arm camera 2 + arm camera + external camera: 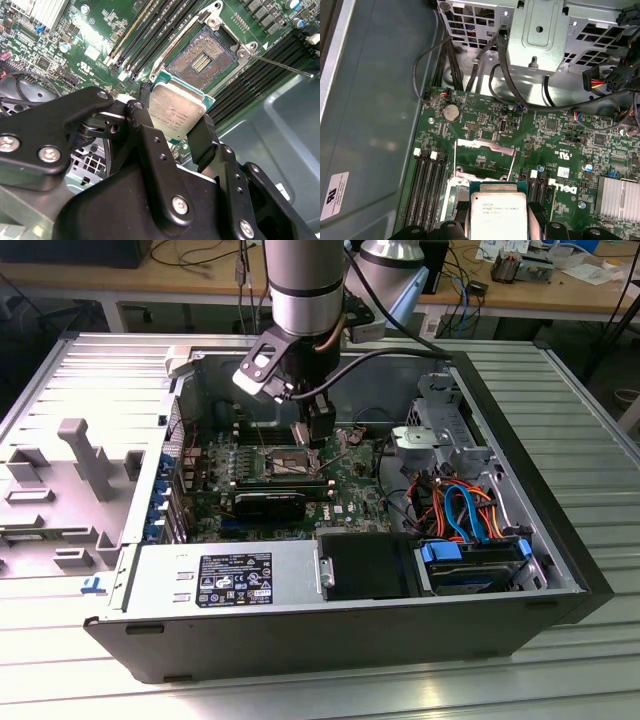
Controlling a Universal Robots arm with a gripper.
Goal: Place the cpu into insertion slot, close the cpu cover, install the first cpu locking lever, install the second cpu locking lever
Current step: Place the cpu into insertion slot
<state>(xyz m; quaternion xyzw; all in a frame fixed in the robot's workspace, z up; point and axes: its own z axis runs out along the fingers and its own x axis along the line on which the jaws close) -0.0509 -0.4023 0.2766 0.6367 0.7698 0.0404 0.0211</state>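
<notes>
My gripper [174,120] is shut on the cpu [178,111], a flat square chip with a dull silver top, gripped by two opposite edges between black fingers [202,136]. I hold it just above the green board, beside and partly over the insertion slot [202,56], whose dark pin field lies uncovered inside its silver rim. In the first wrist view the cpu [498,212] hangs at the slot's edge, and the cpu cover [485,144] stands swung open just beyond it. A thin wire lever [280,65] sticks out, unlatched. In the exterior view the gripper [318,440] hovers over the slot [288,462] inside the case.
Long black memory slots [427,190] flank the socket on both sides. A metal drive cage [540,35] with loose black cables [520,95] rises beyond the board. The grey case wall [375,115] is close on one side. A power supply [225,580] and cable bundle [455,505] fill the case front.
</notes>
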